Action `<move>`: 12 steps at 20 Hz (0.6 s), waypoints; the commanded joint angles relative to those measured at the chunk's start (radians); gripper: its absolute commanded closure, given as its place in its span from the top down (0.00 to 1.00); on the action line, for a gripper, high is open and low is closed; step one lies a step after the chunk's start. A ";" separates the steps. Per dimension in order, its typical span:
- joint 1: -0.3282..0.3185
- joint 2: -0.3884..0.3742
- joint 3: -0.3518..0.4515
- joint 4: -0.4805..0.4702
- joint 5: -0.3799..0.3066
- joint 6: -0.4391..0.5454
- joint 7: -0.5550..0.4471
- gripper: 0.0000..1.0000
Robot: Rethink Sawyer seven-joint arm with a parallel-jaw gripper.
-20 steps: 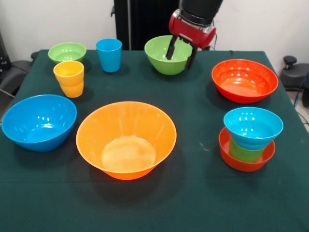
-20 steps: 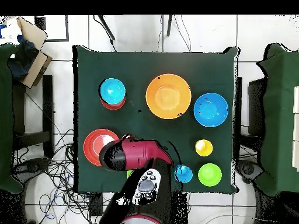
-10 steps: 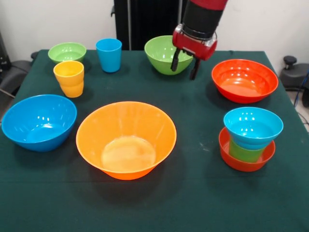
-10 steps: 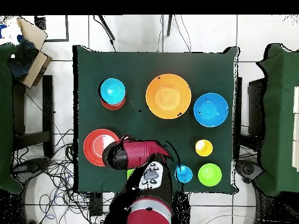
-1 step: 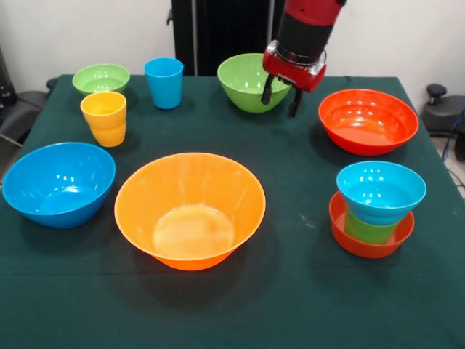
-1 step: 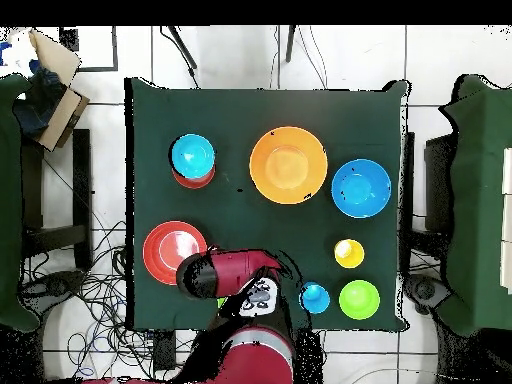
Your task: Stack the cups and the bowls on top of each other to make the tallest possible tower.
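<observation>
The gripper (image 5: 282, 96) is held with its fingers apart, gripping nothing, over the near-right rim of the empty green bowl (image 5: 247, 80). In the tower (image 5: 373, 211), a blue bowl is nested over a green piece inside a red-orange bowl. No writing is seen.

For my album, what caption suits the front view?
Open pincer hovers by a green bowl among colourful bowls.

No legible text, labels, brands, numbers or signs anywhere in either view. Nothing printed on the bowls, the cups, the green table cover or the arm; only plain glossy surfaces and bare cloth.
</observation>
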 commanded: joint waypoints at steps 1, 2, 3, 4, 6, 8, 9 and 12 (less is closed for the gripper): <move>0.031 -0.061 0.079 0.061 0.021 0.118 0.045 1.00; 0.039 -0.068 0.072 0.061 0.022 0.122 0.049 1.00; 0.063 -0.076 0.047 0.053 0.021 0.137 0.060 1.00; 0.069 -0.079 0.040 0.051 0.021 0.140 0.064 1.00; 0.079 -0.077 0.026 0.044 0.018 0.127 0.074 1.00; 0.087 -0.075 0.019 0.043 0.019 0.117 0.082 1.00; 0.093 -0.072 0.014 0.042 0.020 0.108 0.089 1.00; 0.105 -0.053 0.003 0.039 0.023 0.079 0.102 1.00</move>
